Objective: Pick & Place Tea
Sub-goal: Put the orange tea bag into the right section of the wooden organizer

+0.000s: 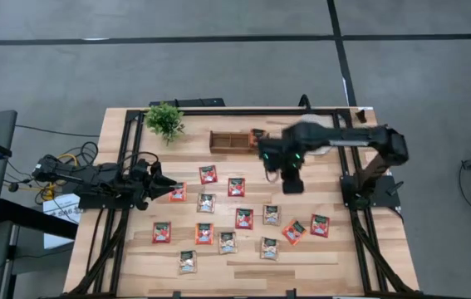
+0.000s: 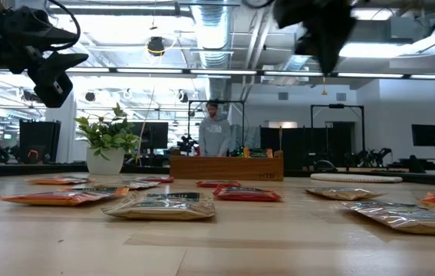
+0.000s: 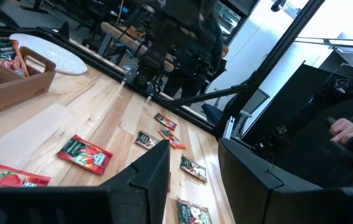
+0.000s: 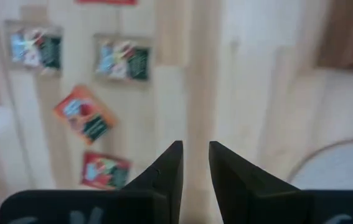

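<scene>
With the right gripper (image 1: 291,184) empty, fingers slightly apart, hovering just past the long brown wooden tray (image 1: 228,141), lower it squarely over one small flat tea sachet (image 1: 271,214) among those scattered mid-table, while the left gripper (image 1: 171,189) waits, fingers parted.

Tea sachets (image 1: 236,187) crowd the table's (image 1: 318,266) middle and front; bare wood lies along the right edge; the wooden tray (image 1: 229,141) and a potted plant (image 1: 165,121) block the back; the right gripper (image 1: 291,183) hangs above bare wood behind the sachets.
</scene>
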